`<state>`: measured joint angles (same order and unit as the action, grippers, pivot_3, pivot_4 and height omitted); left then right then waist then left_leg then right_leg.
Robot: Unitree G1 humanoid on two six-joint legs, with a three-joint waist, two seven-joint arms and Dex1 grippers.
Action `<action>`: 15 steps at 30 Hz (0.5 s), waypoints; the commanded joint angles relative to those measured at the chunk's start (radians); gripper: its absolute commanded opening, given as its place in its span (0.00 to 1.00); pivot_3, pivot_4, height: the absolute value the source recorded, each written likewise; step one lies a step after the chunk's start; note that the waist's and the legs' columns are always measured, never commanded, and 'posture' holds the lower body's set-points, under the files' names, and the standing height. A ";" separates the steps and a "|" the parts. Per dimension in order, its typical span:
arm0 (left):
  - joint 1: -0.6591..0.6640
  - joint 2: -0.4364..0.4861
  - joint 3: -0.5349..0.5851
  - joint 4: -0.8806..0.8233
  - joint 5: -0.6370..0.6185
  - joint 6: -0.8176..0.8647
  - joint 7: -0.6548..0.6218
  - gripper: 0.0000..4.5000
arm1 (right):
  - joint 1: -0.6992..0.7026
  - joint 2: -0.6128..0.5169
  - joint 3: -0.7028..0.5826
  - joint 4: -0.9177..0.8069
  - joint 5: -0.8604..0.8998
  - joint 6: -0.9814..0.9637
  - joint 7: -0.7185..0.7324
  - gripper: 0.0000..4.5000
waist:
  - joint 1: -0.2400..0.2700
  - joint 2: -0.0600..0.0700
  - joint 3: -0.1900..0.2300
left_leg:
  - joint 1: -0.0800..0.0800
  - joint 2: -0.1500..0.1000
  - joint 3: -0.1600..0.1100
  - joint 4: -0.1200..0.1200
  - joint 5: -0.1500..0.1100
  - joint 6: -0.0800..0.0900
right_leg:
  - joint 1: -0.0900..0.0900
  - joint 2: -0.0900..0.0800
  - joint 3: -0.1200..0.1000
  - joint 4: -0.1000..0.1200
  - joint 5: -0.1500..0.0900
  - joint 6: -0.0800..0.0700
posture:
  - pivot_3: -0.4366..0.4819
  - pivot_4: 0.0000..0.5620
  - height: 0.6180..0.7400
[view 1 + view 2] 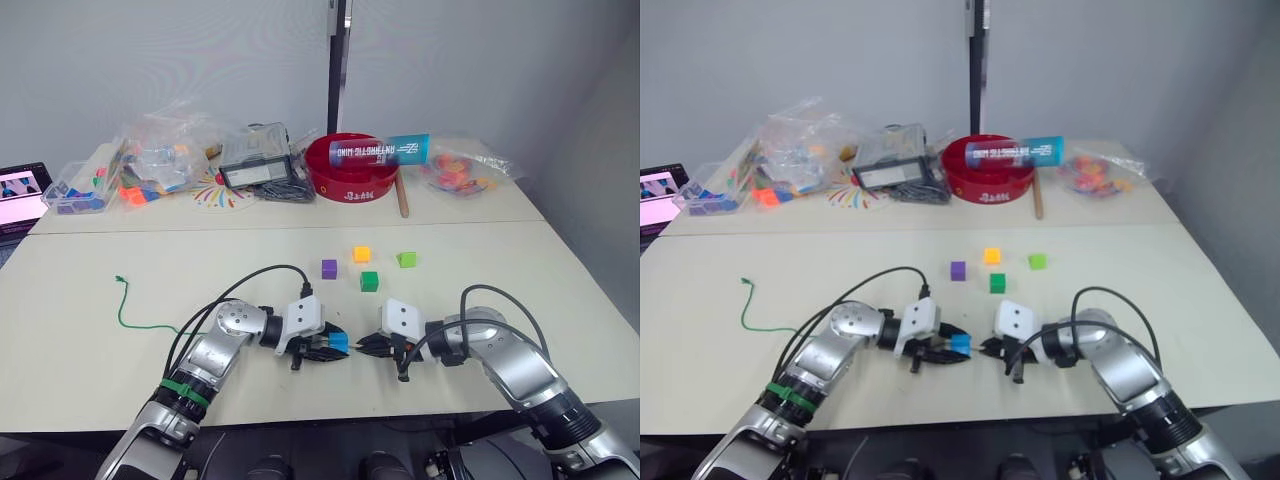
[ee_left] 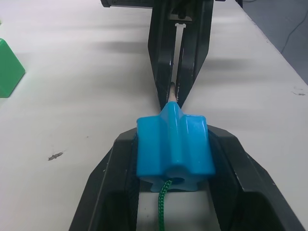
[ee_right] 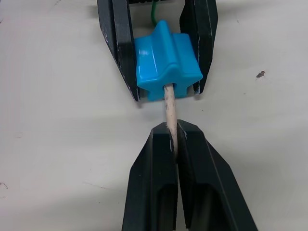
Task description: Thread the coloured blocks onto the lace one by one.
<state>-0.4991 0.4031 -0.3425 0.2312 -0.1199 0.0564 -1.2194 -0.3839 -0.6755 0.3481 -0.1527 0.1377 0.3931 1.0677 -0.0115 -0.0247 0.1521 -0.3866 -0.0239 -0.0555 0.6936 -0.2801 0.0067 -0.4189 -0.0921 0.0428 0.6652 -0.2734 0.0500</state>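
Back of the table (image 1: 90,290) was cluttered, I noted: a red round tub (image 1: 352,170) at twelve o'clock with a clear tube (image 1: 380,152) lying across it, crinkly plastic bags of bright pieces (image 1: 160,160) at eleven, another bag (image 1: 458,172) at one, nothing of it near my arms. Four loose blocks sat in a small cluster just beyond the grippers: purple (image 1: 329,268), orange-yellow (image 1: 361,254), light green (image 1: 405,259) and dark green (image 1: 369,281), smooth glossy plastic, apart from each other. Down at six o'clock my left gripper (image 1: 337,346) was pinching the blue block (image 2: 174,146), a shiny star-shaped piece with ridged sides, its black fingers pressed against both flanks. The lace (image 1: 140,322), thin braided green cord, trailed off toward nine o'clock across the pale matte tabletop and ran into the block's hole from behind. Its stiff pale tip (image 3: 169,108) poked out the far face, and my right gripper (image 3: 175,139) was closed tight on that tip, directly facing the left one.
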 commanded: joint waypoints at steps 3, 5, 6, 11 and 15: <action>0.011 0.040 0.034 -0.030 -0.032 -0.035 -0.033 0.31 | 0.008 -0.007 -0.015 0.008 -0.032 0.018 -0.037 0.00 | 0.000 0.000 0.000 | 0.000 0.000 0.000 0.000 0.000 0.000 | 0.000 0.000 0.000 0.000 0.000 0.000 | 0.48 0.27 1.00; 0.022 0.081 0.068 -0.039 -0.058 -0.043 -0.062 0.31 | 0.008 -0.005 -0.013 -0.001 -0.032 0.023 -0.041 0.00 | -0.001 0.000 0.000 | 0.000 0.000 0.000 0.000 0.000 0.000 | 0.000 0.000 0.000 0.000 0.000 0.000 | 0.48 0.27 1.00; 0.026 0.098 0.079 -0.042 -0.069 -0.046 -0.073 0.31 | 0.007 -0.004 -0.012 -0.003 -0.032 0.024 -0.042 0.00 | -0.001 0.000 0.000 | 0.000 0.000 0.000 0.000 0.000 0.000 | 0.000 0.000 0.000 0.000 0.000 0.000 | 0.48 0.27 1.00; 0.061 0.229 0.170 0.006 -0.105 -0.088 -0.138 0.31 | 0.002 0.001 -0.003 -0.009 -0.034 0.019 -0.044 0.00 | -0.002 0.000 0.000 | 0.000 0.001 0.000 0.000 0.000 0.000 | -0.001 0.001 0.000 0.000 0.000 0.000 | 0.48 0.27 1.00; 0.068 0.376 0.257 0.200 -0.104 -0.202 -0.225 0.31 | -0.010 0.001 0.005 -0.008 -0.038 0.008 -0.034 0.00 | -0.003 0.000 0.000 | 0.000 0.001 0.000 -0.001 0.000 0.000 | -0.001 0.001 0.000 0.000 0.000 0.000 | 0.48 0.27 1.00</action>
<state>-0.4298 0.7306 -0.1410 0.3559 -0.2147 -0.0885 -1.4068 -0.3877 -0.6721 0.3495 -0.1641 0.1238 0.3998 1.0374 -0.0144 -0.0246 0.1521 -0.3865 -0.0228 -0.0555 0.6930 -0.2801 0.0067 -0.4200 -0.0913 0.0423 0.6650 -0.2734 0.0500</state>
